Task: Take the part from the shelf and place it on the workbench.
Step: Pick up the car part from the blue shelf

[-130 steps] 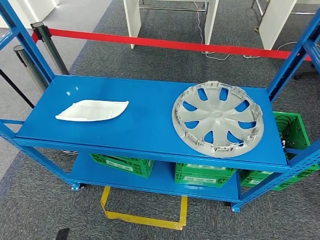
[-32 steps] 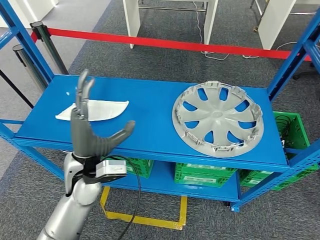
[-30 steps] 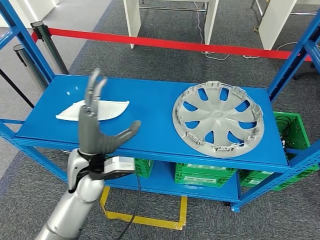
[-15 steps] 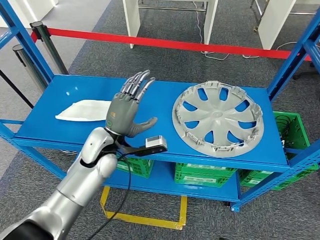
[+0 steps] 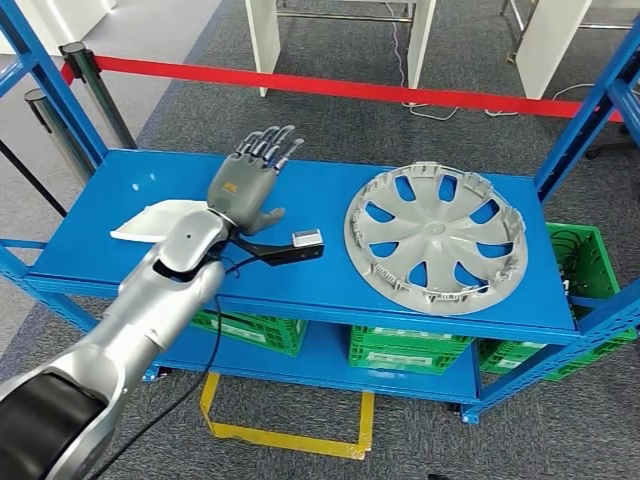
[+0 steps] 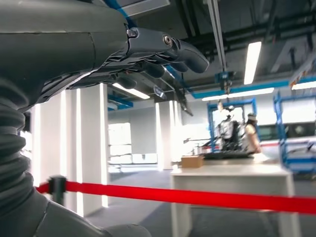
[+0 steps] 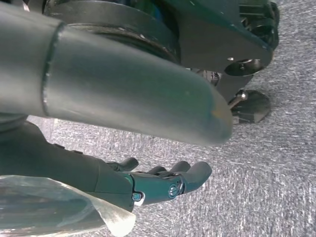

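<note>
Fingers [image 5: 266, 146] of the left hand [image 5: 243, 185] are spread out flat above the blue shelf [image 5: 302, 255], and nothing is held in them. Half a second ago this hand was seen nearer the front edge of the shelf; now it has been moved farther back and a little lower. More of the silver arm is seen stretched over the shelf than before. The grey wheel cover [image 5: 435, 236] is found on the right side of the top shelf, just where it lay earlier. It is not touched by the hand, which is well apart from it. The white curved part [image 5: 155, 222] is seen on the left side of the shelf, partly hidden by the arm. Green crates [image 5: 404, 348] are kept on the lower shelf. The right hand [image 7: 164, 182] is seen hanging over the grey carpet, with its fingers out straight and nothing held.
</note>
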`<state>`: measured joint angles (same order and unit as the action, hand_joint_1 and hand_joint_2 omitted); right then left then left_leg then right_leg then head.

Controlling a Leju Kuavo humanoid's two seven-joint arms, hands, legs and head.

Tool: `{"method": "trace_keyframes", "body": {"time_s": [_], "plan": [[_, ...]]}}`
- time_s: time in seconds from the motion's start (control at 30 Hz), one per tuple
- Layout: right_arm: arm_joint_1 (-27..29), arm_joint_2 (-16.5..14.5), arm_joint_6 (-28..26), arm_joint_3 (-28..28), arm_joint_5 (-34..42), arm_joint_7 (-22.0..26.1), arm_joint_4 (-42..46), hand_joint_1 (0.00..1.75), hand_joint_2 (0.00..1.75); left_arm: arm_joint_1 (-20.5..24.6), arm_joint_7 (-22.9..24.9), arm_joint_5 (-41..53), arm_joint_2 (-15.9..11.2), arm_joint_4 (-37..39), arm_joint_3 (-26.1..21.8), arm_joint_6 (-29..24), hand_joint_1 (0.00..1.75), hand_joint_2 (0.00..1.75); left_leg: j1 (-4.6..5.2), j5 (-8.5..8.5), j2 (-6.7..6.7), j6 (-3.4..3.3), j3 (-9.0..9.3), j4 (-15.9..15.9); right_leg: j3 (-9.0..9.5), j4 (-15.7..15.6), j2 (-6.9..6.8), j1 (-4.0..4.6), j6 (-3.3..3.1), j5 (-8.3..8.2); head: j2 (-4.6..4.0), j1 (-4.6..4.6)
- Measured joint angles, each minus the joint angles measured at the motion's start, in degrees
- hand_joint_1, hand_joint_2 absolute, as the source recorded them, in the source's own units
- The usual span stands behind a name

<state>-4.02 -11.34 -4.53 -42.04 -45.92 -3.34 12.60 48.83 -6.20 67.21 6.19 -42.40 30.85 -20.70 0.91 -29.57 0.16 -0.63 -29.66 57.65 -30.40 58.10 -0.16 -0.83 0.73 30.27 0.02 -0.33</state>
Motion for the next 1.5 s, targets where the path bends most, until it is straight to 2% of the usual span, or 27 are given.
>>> {"method": "trace_keyframes", "body": {"time_s": [0.2,0.47,0.73,0.97,1.5], "plan": [[0.1,0.1,0.5,0.1,-0.5,-0.6,-0.1,0.00,0.00,1.8,-0.3,1.1,-1.7,5.0,-0.6,3.8,0.00,1.75,-0.01,0.00,0.00,0.00,-0.01,0.0,0.00,0.0,-0.01,0.01,0.00,0.00,0.00,-0.01],[0.2,0.4,0.9,0.1,-0.8,-0.7,-0.3,0.00,0.00,1.8,-0.5,0.7,-3.6,8.1,-1.4,5.3,0.00,1.75,-0.01,0.00,0.00,0.00,-0.03,0.0,0.00,0.0,-0.02,0.01,0.00,0.00,0.00,-0.01],[0.2,0.5,1.0,0.1,-1.0,-0.8,-0.4,0.00,0.00,1.7,-1.2,-1.0,-4.3,9.4,-2.0,6.4,0.00,1.75,-0.01,0.00,0.00,0.00,-0.06,0.0,0.00,0.0,-0.03,0.01,0.00,0.00,0.00,0.01],[0.4,0.5,1.1,0.1,-1.6,-1.1,-0.5,0.00,0.00,1.3,-3.1,-4.3,-5.2,10.0,-3.8,12.7,0.00,1.75,-0.01,0.01,0.00,-0.01,-0.06,0.1,0.00,0.0,-0.03,0.01,0.00,0.00,0.00,-0.01],[0.4,0.5,1.0,0.1,-1.8,-1.3,-0.5,0.00,0.00,1.1,-3.2,-5.5,-6.1,10.2,-4.9,13.1,0.00,1.75,-0.02,0.01,0.00,-0.01,-0.08,0.1,0.00,0.0,-0.03,0.02,0.00,0.00,0.00,0.01]]}}
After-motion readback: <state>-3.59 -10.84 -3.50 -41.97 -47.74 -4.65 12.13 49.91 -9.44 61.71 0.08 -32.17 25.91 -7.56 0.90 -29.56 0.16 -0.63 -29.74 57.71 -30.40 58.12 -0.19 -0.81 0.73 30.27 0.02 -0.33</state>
